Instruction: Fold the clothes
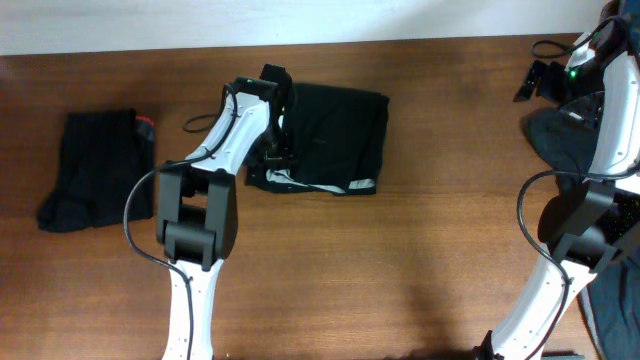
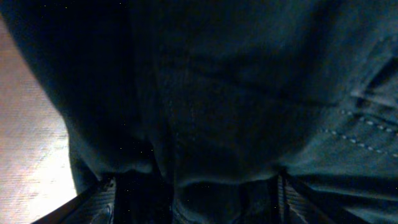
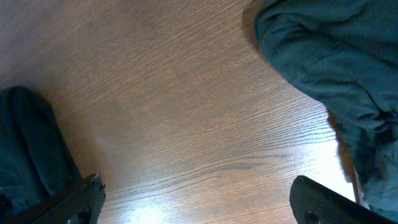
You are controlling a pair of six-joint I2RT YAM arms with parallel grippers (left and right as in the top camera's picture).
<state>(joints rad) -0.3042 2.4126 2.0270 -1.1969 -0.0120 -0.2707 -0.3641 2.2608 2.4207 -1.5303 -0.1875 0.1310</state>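
Note:
Black shorts [image 1: 335, 135] with a pale waistband strip [image 1: 362, 185] lie flat at the table's back centre. My left gripper [image 1: 276, 148] is down on their left edge. In the left wrist view dark fabric [image 2: 236, 93] fills the frame, and a fold of it bulges between the two spread fingers [image 2: 102, 194], which do not pinch it; the left gripper [image 2: 194, 183] is open. A second black garment [image 1: 95, 170] with a small red tag [image 1: 148, 122] lies folded at the far left. My right gripper [image 1: 532, 80] [image 3: 196, 199] hangs open over bare wood at the back right.
A heap of dark grey-blue cloth [image 1: 560, 140] [image 3: 323, 56] lies at the right edge beside the right arm, and more blue cloth [image 1: 610, 300] sits at the front right. The wooden table [image 1: 400, 260] meets a pale wall along its far edge.

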